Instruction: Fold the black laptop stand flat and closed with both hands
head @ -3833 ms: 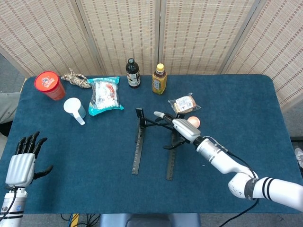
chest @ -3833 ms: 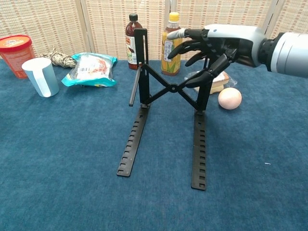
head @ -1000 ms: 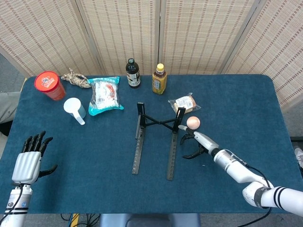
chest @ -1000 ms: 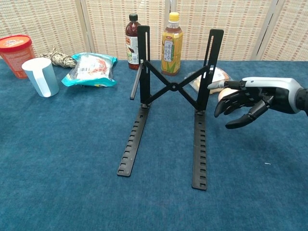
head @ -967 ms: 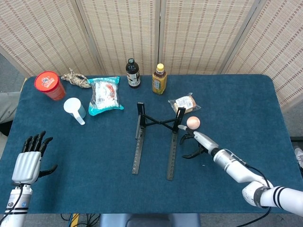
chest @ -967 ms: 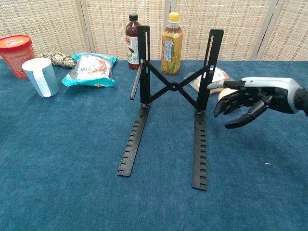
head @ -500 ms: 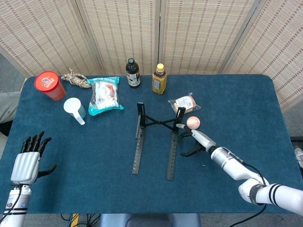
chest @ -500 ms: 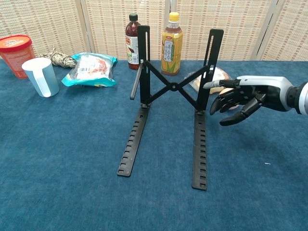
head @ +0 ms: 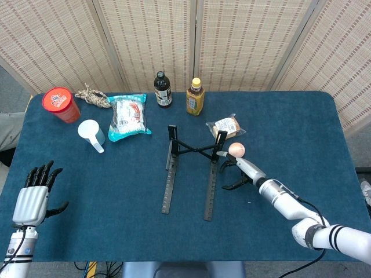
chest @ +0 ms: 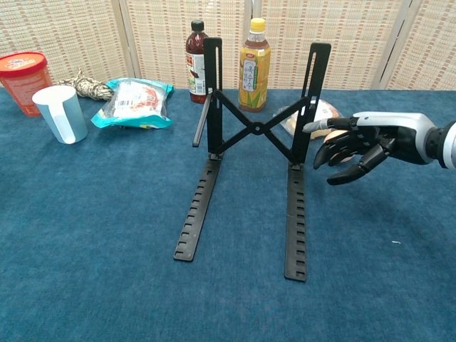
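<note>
Since 3.8 s ago, the right hand has left the top of the black laptop stand and come down to the stand's right side, and the right upright, which it was covering then, now stands bare and fully raised. Over the last second the hand has barely shifted — it hangs just beside that right upright, fingers spread and loosely curled, holding nothing, one pale fingertip pointing at the upright without clearly touching it. In the head view the same right hand sits close to the stand, next to the peach-coloured ball.

The stand is near the middle of the blue table, unfolded: 2 slotted base rails lie flat and roughly parallel, 2 uprights rise at their far ends, and crossed struts join them in an X. A thin bar leans off the left upright.

The left hand is well apart from the stand at the table's near left corner, fingers straight and spread, empty; the chest view does not show it.

Along the far side sit a dark bottle and a yellow-capped bottle, both behind the stand. To the left are a red tub, a coil of rope, a teal snack packet and a pale blue cup. A wrapped bread roll lies behind the ball — in the chest view the right hand hides most of the ball.
</note>
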Robot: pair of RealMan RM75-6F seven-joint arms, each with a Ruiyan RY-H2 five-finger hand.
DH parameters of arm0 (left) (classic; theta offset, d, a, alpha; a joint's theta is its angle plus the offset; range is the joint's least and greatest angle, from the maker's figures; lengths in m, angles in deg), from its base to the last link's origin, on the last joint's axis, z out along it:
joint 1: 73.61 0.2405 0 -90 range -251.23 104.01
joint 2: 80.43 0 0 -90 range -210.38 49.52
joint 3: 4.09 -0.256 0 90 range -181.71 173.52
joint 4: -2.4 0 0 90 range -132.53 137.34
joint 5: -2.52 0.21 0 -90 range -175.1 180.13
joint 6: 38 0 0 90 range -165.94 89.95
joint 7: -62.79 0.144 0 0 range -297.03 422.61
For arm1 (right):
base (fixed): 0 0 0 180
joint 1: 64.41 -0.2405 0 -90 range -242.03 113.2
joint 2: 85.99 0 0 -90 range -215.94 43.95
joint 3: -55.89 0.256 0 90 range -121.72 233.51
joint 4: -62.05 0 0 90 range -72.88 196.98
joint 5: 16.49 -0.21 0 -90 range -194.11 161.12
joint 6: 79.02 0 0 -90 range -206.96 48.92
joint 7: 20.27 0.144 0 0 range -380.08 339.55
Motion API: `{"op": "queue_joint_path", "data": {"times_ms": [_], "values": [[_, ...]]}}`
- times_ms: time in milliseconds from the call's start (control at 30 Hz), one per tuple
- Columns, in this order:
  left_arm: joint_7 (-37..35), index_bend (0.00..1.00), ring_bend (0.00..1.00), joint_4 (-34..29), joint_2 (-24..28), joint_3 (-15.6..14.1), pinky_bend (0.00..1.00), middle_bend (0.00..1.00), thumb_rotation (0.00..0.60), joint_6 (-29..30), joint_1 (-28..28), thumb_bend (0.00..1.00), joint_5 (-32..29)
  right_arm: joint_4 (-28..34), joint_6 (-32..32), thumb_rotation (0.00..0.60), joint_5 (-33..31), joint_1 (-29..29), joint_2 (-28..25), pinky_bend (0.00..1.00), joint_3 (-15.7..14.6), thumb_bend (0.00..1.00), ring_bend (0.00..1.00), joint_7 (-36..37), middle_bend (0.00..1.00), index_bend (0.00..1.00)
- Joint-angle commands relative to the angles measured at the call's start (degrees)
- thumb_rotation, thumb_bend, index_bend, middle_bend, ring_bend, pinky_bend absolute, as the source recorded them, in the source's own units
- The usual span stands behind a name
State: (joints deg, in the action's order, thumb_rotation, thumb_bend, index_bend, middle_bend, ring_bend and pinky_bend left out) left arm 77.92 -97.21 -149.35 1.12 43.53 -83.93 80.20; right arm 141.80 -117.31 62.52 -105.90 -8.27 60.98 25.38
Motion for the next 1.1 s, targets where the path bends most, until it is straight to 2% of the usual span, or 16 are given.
{"op": "queue_joint_path", "data": {"times_ms": [33, 267, 500, 767, 1100], "values": [[0.0, 0.14, 0.0, 0.0, 0.0, 0.0, 0.0, 0.0, 0.6, 0.0, 0.0, 0.13, 0.0, 1.7, -0.2, 0.6, 1.1, 0.3, -0.9, 0.21, -0.6, 0.07, 0.26, 0.4, 0.44, 0.0], [0.0, 0.14, 0.0, -0.2, 0.2, -0.1, 0.0, 0.0, 0.6, 0.1, 0.1, 0.13, 0.0, 8.5, -3.2, 0.6, 7.1, 1.1, -5.4, 0.21, -2.4, 0.07, 0.26, 2.5, 0.43, 0.0], [0.3, 0.14, 0.0, -0.5, 0.2, -0.3, 0.0, 0.0, 0.6, 0.2, 0.2, 0.13, 0.3, 11.9, -7.3, 0.6, 11.5, 0.1, -7.3, 0.21, -1.6, 0.07, 0.22, 6.2, 0.34, 0.0], [0.7, 0.14, 0.0, -1.3, 0.7, -0.5, 0.0, 0.0, 0.6, 0.9, 0.6, 0.13, 0.8, 13.1, -9.6, 0.6, 15.4, -3.9, -5.8, 0.21, 0.2, 0.07, 0.11, 8.4, 0.21, 0.0], [1.0, 0.14, 0.0, -2.1, 1.1, -0.8, 0.0, 0.0, 0.6, 1.5, 1.2, 0.13, 0.9, 10.1, -9.5, 0.6, 14.7, -9.2, -1.1, 0.09, 2.8, 0.07, 0.07, 8.8, 0.18, 0.0]]}}
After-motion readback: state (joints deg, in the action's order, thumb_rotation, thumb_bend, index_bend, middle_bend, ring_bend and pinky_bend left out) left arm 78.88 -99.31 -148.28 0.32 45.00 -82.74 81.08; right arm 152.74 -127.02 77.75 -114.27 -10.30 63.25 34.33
